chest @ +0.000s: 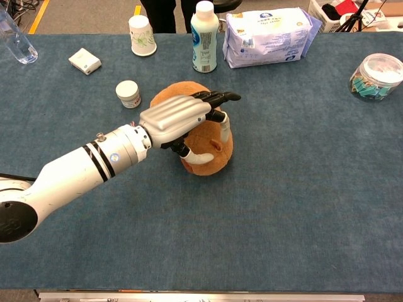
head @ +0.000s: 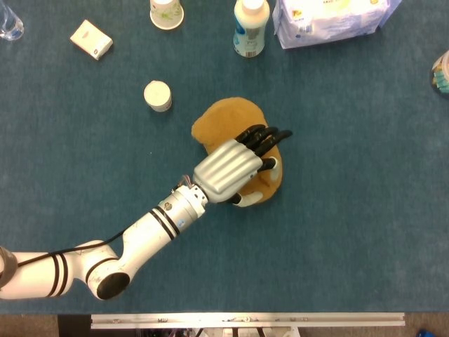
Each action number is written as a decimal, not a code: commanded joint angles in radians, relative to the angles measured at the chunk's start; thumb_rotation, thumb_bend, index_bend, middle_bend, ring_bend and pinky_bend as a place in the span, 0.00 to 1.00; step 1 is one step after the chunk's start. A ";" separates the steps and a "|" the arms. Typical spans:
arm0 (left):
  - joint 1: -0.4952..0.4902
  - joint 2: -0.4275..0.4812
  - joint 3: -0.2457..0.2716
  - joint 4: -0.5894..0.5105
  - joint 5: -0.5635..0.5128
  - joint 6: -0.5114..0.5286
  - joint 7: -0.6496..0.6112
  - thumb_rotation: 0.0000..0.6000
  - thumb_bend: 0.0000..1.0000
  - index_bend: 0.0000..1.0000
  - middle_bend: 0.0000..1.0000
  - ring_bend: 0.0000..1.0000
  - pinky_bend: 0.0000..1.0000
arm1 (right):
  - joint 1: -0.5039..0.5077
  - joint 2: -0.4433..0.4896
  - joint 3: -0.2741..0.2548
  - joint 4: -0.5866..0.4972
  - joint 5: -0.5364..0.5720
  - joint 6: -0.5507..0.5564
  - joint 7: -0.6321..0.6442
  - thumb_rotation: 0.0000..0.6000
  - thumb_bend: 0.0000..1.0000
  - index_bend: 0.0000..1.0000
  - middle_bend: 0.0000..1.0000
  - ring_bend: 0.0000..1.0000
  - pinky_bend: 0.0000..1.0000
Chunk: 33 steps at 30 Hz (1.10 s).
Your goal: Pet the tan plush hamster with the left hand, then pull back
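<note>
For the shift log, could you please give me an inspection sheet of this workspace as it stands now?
Surface: table covered in blue-green cloth.
Job's things: tan plush hamster lies mid-table.
Clutter: small white jar, paper cup, white bottle, wipes pack, small white box, clear bottle, jar of clips.
Hands: left hand rests over the hamster, fingers extended; right hand not in view.
Cables: thin black cable along the left arm.
Surroundings: floor with yellow tape, a person's legs behind the table.
</note>
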 commanded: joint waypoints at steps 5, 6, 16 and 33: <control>-0.012 -0.008 0.003 0.014 0.007 0.002 -0.029 1.00 0.27 0.48 0.07 0.00 0.08 | -0.002 -0.002 0.002 0.003 -0.002 -0.002 0.002 1.00 0.00 0.31 0.23 0.07 0.22; -0.014 -0.010 0.002 0.017 0.006 0.000 -0.030 1.00 0.27 0.48 0.07 0.00 0.08 | -0.003 -0.002 0.002 0.003 -0.002 -0.002 0.003 1.00 0.00 0.31 0.23 0.07 0.22; -0.036 -0.033 -0.007 0.057 -0.009 -0.010 -0.043 1.00 0.27 0.45 0.07 0.00 0.08 | -0.006 -0.002 0.003 0.009 0.002 -0.008 0.011 1.00 0.00 0.31 0.23 0.07 0.22; -0.038 -0.040 -0.002 0.075 -0.036 -0.001 -0.043 1.00 0.37 0.55 0.10 0.00 0.11 | -0.009 -0.009 0.001 0.017 0.005 -0.018 0.012 1.00 0.00 0.31 0.23 0.07 0.22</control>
